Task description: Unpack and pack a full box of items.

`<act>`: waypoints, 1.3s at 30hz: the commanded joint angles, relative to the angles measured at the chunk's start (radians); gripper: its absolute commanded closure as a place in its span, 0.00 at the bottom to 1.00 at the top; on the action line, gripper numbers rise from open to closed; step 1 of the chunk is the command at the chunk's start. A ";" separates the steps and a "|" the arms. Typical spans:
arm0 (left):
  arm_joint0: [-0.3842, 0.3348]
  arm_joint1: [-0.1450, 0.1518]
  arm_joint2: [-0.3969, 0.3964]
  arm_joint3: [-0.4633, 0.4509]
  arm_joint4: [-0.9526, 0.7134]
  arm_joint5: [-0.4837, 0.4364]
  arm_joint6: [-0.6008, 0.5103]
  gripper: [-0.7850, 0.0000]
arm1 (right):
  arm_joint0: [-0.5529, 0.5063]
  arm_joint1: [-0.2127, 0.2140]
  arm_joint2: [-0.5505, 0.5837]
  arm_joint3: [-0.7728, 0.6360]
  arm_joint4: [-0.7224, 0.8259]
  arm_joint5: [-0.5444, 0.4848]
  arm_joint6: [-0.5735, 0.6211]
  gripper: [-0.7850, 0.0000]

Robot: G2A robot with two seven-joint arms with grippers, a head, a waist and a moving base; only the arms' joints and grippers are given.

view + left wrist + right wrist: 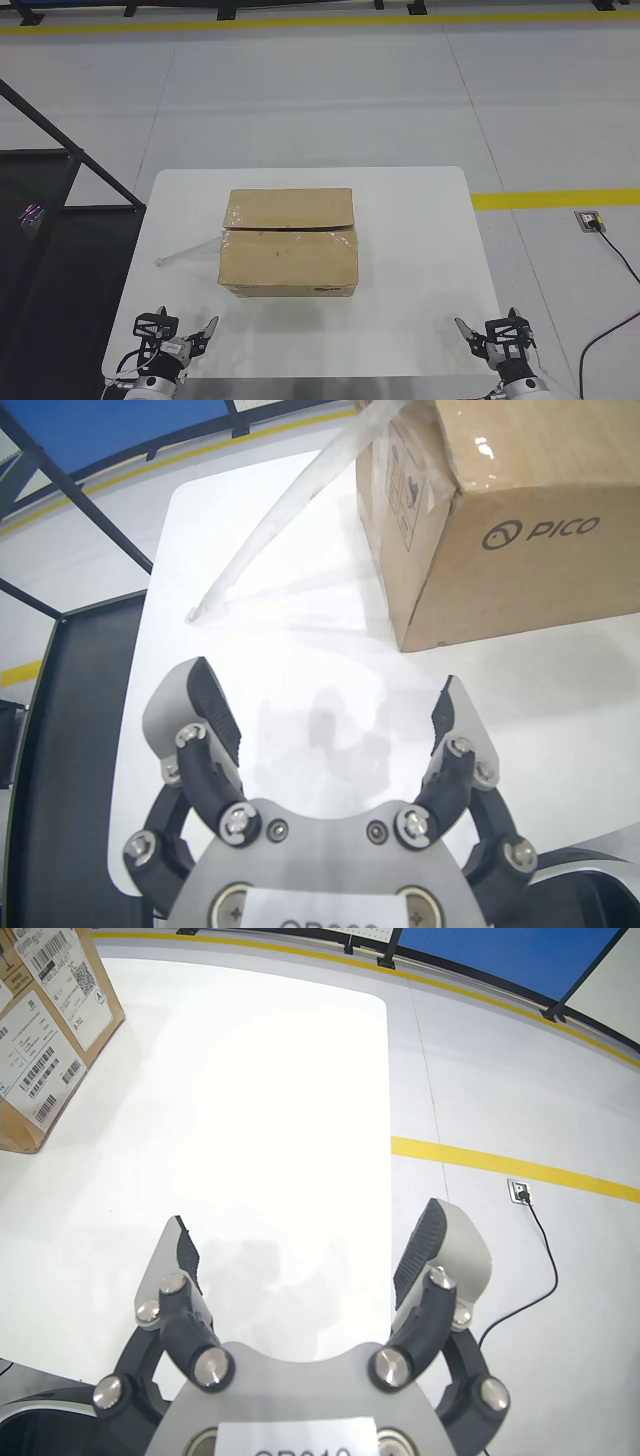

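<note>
Overhead camera looks down; low wrist cameras face forward, sharing the box (289,243).

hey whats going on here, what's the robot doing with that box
A two-armed robot is at a white table with a cardboard box in the middle. The box's flaps are down, and a strip of clear tape trails from its side onto the table. The left hand and right hand are both open and empty, near the table's near edge, one on each side and clear of the box. The box is not yet opened.
</note>
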 commanded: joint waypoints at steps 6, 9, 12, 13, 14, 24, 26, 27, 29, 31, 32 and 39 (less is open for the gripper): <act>0.000 0.000 0.000 0.000 0.000 0.000 0.000 0.00 | 0.000 0.000 0.000 0.000 0.000 0.000 0.000 0.00; 0.000 0.000 0.000 0.000 0.000 0.000 0.000 0.00 | 0.000 0.000 0.000 0.000 0.000 0.000 0.000 0.00; 0.000 0.000 0.000 0.000 0.000 0.000 0.000 0.00 | 0.000 0.000 0.000 0.000 0.000 0.000 0.000 0.00; 0.000 0.000 0.000 0.000 0.000 0.000 0.000 0.00 | 0.000 0.000 0.000 0.000 0.000 0.000 0.000 0.00; 0.000 0.000 0.000 0.000 0.000 0.000 0.000 0.00 | 0.000 0.000 0.000 0.000 0.000 0.000 0.000 0.00; -0.034 -0.002 -0.060 0.010 -0.180 -0.121 0.126 0.00 | 0.029 -0.005 -0.062 -0.089 -0.036 -0.032 0.033 0.00; -0.047 0.000 -0.085 0.018 -0.214 -0.154 0.146 0.00 | 0.054 -0.008 -0.088 -0.114 -0.031 -0.041 0.058 0.00; -0.054 0.000 -0.097 0.020 -0.237 -0.178 0.152 0.00 | 0.073 -0.010 -0.102 -0.124 -0.029 -0.050 0.076 0.00; -0.068 0.001 -0.127 0.029 -0.306 -0.222 0.161 0.00 | 0.119 -0.013 -0.130 -0.137 -0.011 -0.059 0.111 0.00; -0.083 0.000 -0.158 0.040 -0.410 -0.249 0.161 0.00 | 0.172 -0.019 -0.168 -0.147 0.006 -0.057 0.139 0.00; -0.091 0.001 -0.173 0.041 -0.444 -0.251 0.150 0.00 | 0.198 -0.022 -0.187 -0.145 0.016 -0.059 0.152 0.00; -0.097 0.001 -0.187 0.038 -0.470 -0.253 0.141 0.00 | 0.256 -0.027 -0.232 -0.131 0.025 -0.090 0.200 0.00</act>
